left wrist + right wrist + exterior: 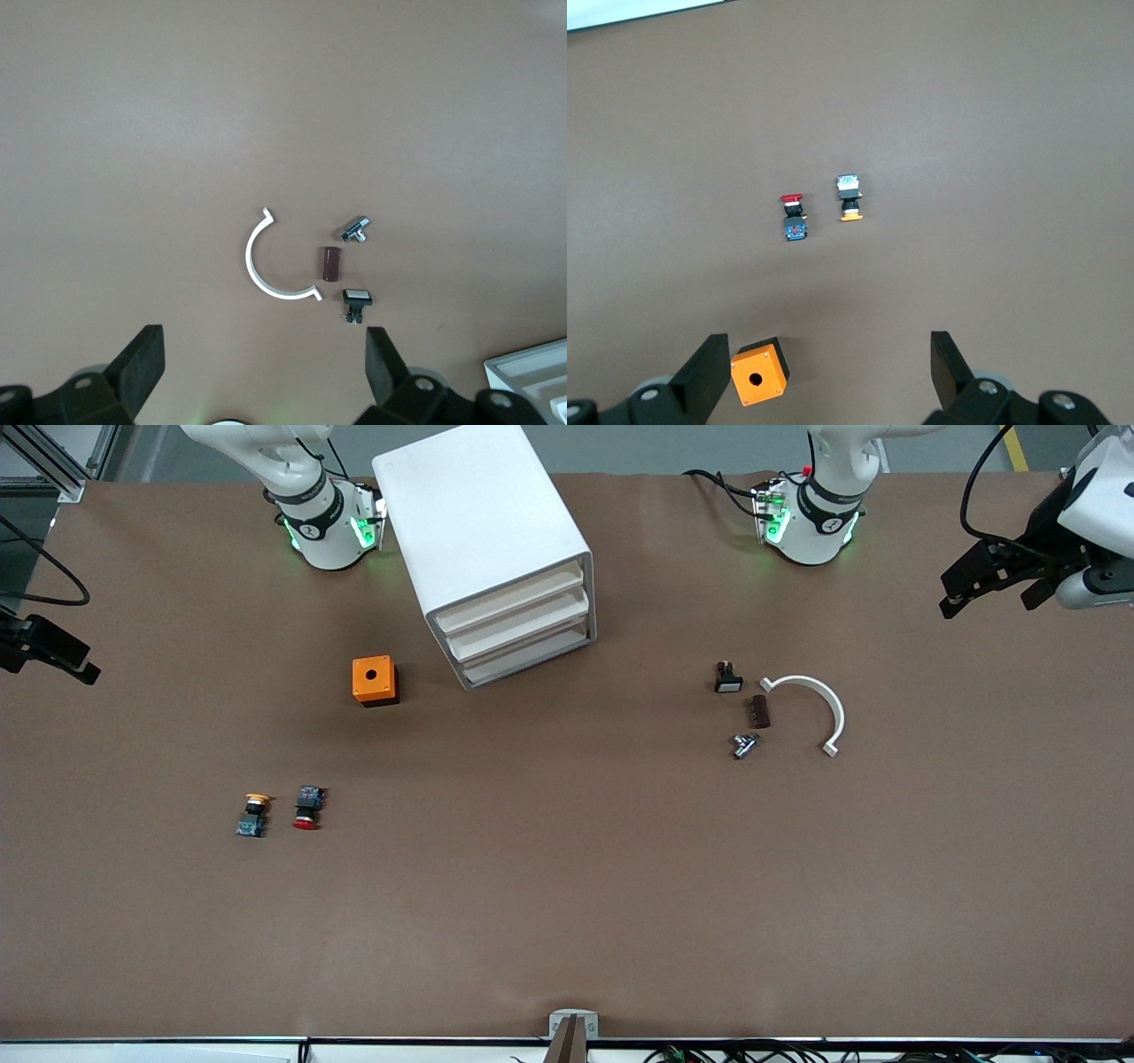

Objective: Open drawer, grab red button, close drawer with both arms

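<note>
Front view: farthest from me lies the red button (306, 809), beside a yellow button (254, 815), toward the right arm's end. Cabinet (493, 549) nearer, all three drawers (516, 622) shut. Left gripper (992, 580) and right gripper (53, 657) wait high at the table ends.

Left wrist view: left gripper (264, 365) spread, nothing held.

Right wrist view: right gripper (826, 370) spread; orange box (757, 372) below.

I'd steady the cabinet with one arm before pulling a drawer.
</note>
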